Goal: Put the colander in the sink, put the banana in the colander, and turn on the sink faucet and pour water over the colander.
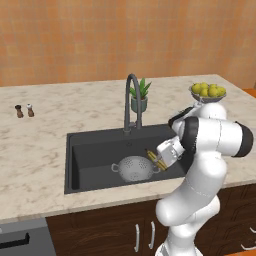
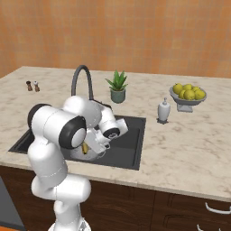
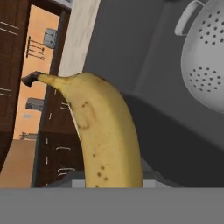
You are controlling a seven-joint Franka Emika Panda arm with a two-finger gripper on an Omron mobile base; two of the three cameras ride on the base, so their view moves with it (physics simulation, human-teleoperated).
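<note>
The silver perforated colander (image 1: pixel 133 167) stands upright on the floor of the black sink (image 1: pixel 95 150), a little right of its middle. My gripper (image 1: pixel 159 161) is shut on the yellow banana (image 1: pixel 153 158) and holds it low over the basin, just beside the colander's right handle. In the hand view the banana (image 3: pixel 103 131) rises up the middle with its dark tip at the upper left, and the colander (image 3: pixel 205 65) lies off to the upper right. The dark gooseneck faucet (image 1: pixel 131 97) arches over the sink's back edge; no water shows.
A potted plant (image 1: pixel 139 97) stands behind the faucet. A footed glass bowl of yellow-green fruit (image 2: pixel 188 94) and a white soap dispenser (image 2: pixel 163 111) sit right of the sink. Two small shakers (image 1: pixel 24 110) stand far left. My own arm blocks the sink's front right corner.
</note>
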